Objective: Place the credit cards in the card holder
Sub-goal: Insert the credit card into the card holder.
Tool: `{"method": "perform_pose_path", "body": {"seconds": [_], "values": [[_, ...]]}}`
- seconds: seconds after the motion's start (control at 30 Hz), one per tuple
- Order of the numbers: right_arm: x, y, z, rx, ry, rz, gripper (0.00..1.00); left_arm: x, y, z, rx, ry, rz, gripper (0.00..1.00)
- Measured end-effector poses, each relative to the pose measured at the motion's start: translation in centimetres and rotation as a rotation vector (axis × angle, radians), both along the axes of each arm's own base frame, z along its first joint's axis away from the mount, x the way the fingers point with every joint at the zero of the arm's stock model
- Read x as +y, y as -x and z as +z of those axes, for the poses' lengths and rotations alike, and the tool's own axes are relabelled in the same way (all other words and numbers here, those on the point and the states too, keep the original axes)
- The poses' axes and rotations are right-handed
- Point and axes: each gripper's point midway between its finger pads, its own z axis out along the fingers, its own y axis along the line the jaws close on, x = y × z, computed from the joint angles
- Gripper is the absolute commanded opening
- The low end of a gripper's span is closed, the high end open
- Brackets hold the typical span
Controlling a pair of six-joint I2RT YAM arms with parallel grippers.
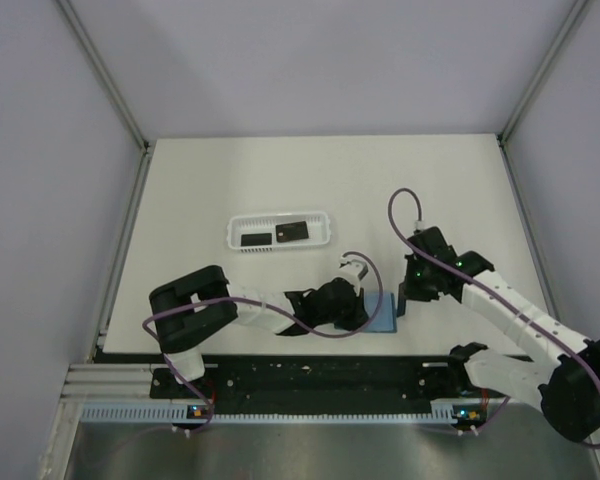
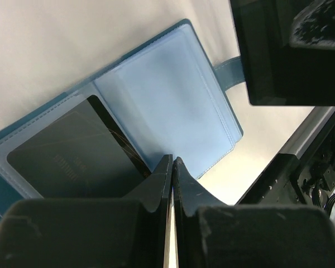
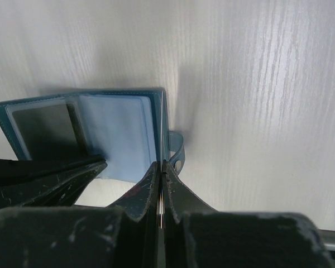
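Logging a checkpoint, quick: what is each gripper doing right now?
Left gripper: closed, tips by the credit card; grip unclear.
Right gripper: closed on another credit card.

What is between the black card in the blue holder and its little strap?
An empty clear pocket of the open card holder, between the credit card and the strap. The left wrist view shows it best.
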Motion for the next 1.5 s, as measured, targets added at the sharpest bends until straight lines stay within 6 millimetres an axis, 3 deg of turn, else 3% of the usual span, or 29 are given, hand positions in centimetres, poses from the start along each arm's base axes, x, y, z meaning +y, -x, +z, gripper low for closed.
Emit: {"method": "perform_pose_path", "body": {"seconds": [0.17, 0.37, 0.43, 0.73, 1.13, 1.5], "values": [[0.5, 0.1, -0.9, 0.04, -0.007, 0.021, 0.0, -0.7, -0.4, 1.0, -0.026, -0.026, -0.026, 0.05], [0.4, 0.7, -2.4, 0.103, 0.014, 0.028, 0.0, -3.6, -1.5, 4.6, -0.087, 0.028, -0.066, 0.04], [0.4, 0.7, -2.5, 0.104, 0.015, 0.028, 0.0, -4.3, -1.7, 4.9, -0.095, 0.039, -0.075, 0.03], [0.5, 0.6, -2.5, 0.104, 0.015, 0.028, 0.0, -3.8, -1.3, 0.7, -0.05, -0.05, -0.088, 0.02], [0.5, 0.5, -2.7, 0.105, 0.019, 0.026, 0.0, -3.5, -1.4, 0.3, -0.044, -0.064, -0.073, 0.0], [0.4, 0.5, -2.8, 0.107, 0.025, 0.024, 0.0, 0.0, -1.9, -0.2, -0.039, -0.139, 0.018, 0.0]]}}
